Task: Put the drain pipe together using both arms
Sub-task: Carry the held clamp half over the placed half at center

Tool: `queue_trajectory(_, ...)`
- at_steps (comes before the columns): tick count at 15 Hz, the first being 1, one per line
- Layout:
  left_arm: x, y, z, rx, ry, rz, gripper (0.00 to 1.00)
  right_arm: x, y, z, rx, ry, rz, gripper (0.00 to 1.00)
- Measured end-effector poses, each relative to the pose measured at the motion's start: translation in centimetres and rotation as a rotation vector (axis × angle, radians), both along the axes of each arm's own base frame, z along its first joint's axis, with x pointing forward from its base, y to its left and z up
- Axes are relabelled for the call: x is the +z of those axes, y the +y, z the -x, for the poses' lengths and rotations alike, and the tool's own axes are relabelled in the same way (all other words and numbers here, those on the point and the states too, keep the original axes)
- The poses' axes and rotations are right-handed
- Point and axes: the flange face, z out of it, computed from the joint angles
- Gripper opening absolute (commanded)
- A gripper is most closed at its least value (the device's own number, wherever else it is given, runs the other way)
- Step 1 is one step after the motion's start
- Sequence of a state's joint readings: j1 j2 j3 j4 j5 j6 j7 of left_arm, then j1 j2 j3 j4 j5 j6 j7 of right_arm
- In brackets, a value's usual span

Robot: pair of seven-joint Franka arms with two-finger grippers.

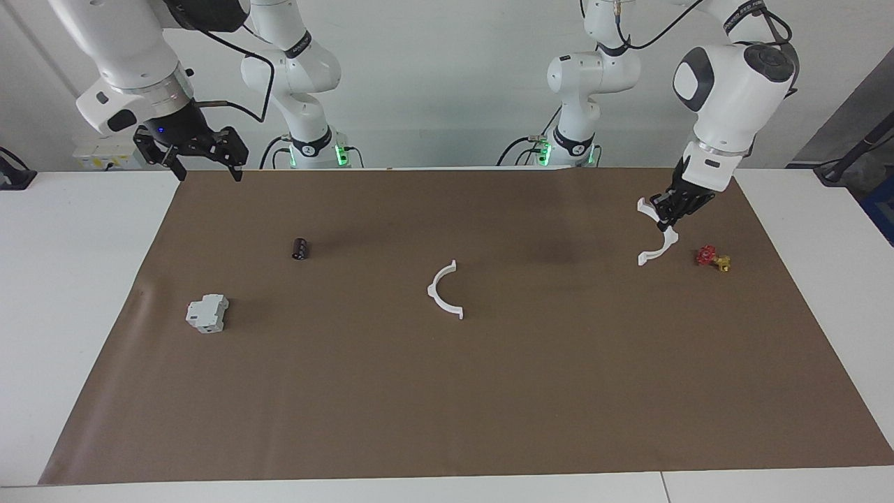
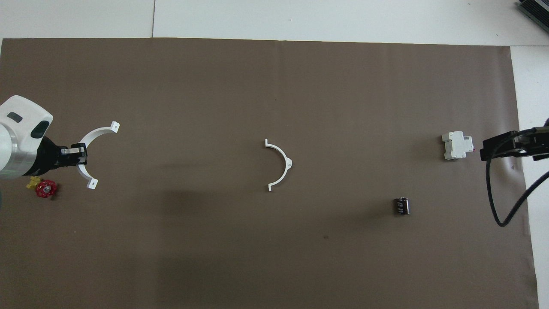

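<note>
- Progress: early. The left end effector [image 1: 669,218] is clenched on one half-ring [image 1: 655,237] at mid-arc; that half-ring is tilted up, and its lower tip is well above the mat [image 1: 489,391].
- The held half-ring is at the left arm's end of the counter [image 1: 70,314], with the valve [image 1: 712,258] just beside it, at about 4 o'clock from it in the facing view.
- The second half-ring [image 1: 445,289] lies flat mid-mat, untouched, well apart from the first.
- The right end effector [image 1: 202,159] waits over the mat's edge at the right arm's end, fingers spread, grasping nothing.
- Left to do, by my judgement: pick up the second half, bring the two together, and join the tabs into a ring.
- Count: two half-rings, one valve, one grey-white block [image 1: 207,314], one small dark cylinder [image 1: 301,248] at about 1 o'clock from the block, two arms.
</note>
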State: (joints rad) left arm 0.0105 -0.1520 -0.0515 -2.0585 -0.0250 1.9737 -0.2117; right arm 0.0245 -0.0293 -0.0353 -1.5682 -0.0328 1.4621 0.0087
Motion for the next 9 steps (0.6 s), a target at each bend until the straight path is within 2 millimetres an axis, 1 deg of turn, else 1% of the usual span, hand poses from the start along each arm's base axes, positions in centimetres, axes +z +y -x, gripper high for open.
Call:
queue_trajectory(1, -0.1, -0.4, 0.0, 0.028, 0.001, 0.003, 0.00, 0.0, 0.0, 0.0, 0.000, 0.000, 0.000, 1.00)
queue_trajectory(2, -0.2, -1.4, -0.1, 0.081, -0.003, 0.008, 0.00, 0.0, 0.0, 0.0, 0.000, 0.000, 0.000, 1.00)
queue_trajectory(3, -0.4, -3.2, -0.2, 0.136, -0.011, 0.016, 0.00, 0.0, 0.0, 0.0, 0.000, 0.000, 0.000, 1.00)
queue_trajectory(4, -0.8, -5.8, -0.1, 0.176, -0.011, 0.023, 0.00, 0.0, 0.0, 0.0, 0.000, 0.000, 0.000, 1.00)
queue_trajectory(7, -2.7, -14.4, 1.0, 0.257, -0.006, 0.043, 0.00, 0.0, -0.2, 0.0, -0.004, 0.000, -0.001, 1.00)
queue_trajectory(8, -3.3, -16.7, 1.3, 0.275, -0.012, 0.053, 0.00, 0.0, -0.2, 0.0, -0.004, -0.002, -0.001, 1.00)
queue_trajectory(9, -4.1, -18.4, 1.6, 0.280, -0.012, 0.058, 0.00, 0.0, -0.1, -0.1, -0.003, -0.009, -0.001, 1.00)
